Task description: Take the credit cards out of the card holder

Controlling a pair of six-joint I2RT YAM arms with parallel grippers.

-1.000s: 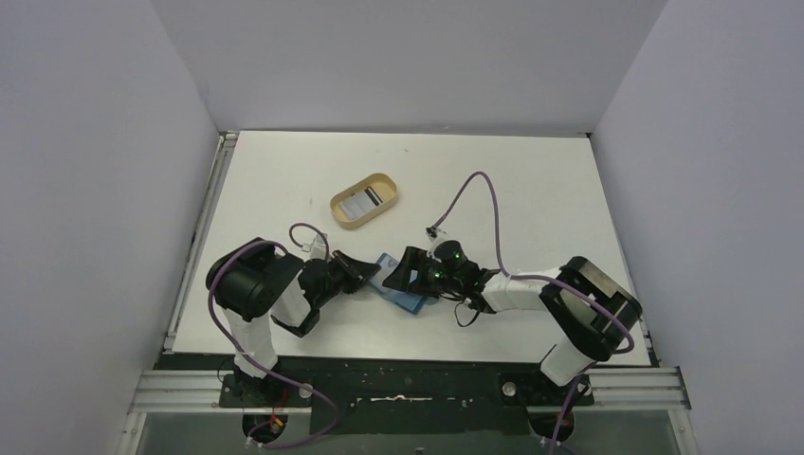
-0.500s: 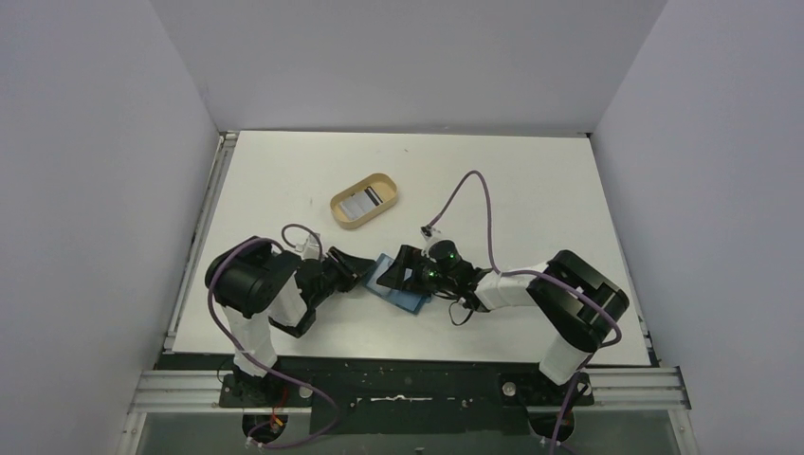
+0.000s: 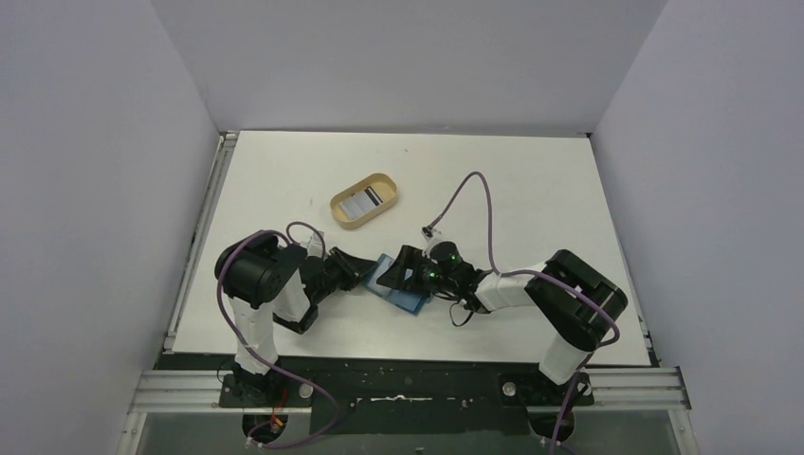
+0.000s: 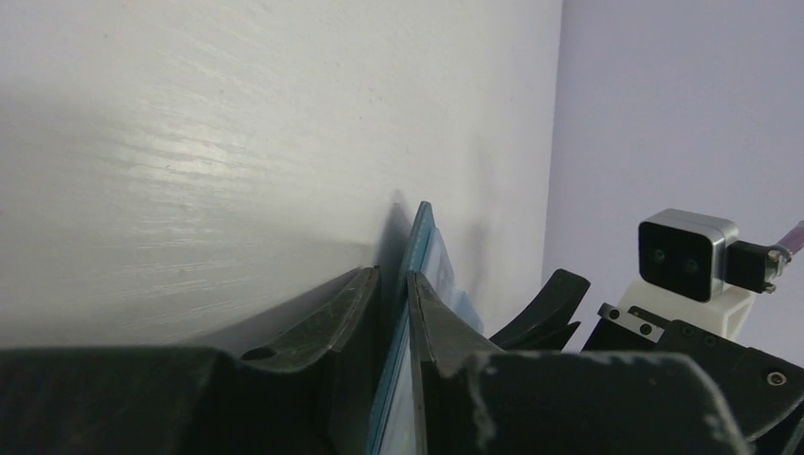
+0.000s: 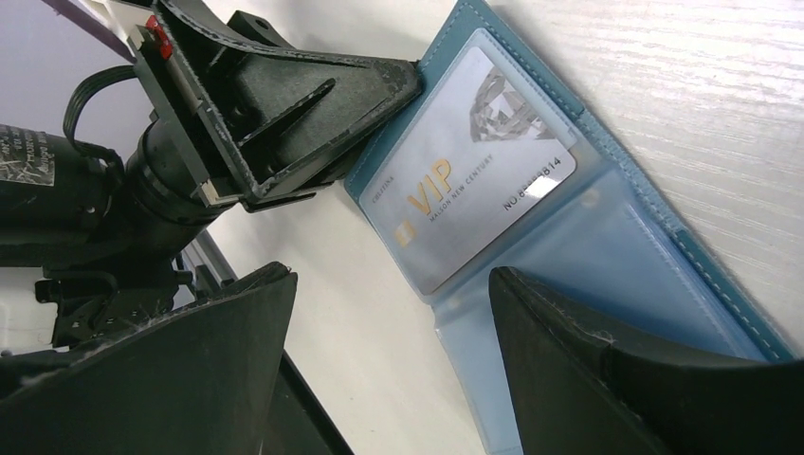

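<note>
Teal card holder (image 5: 607, 256) open, left jaws pinching its edge, right jaws spread over VIP card (image 5: 474, 180)

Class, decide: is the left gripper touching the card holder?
Touching. In the left wrist view the left gripper pinches the card holder by its edge.

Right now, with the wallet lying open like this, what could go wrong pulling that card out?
The left hand pinches only an edge of the wallet, so tugging the card might slip the wallet free or drag it along. The card lies flat in a clear pocket; the open right hand could catch the plastic with it.
</note>
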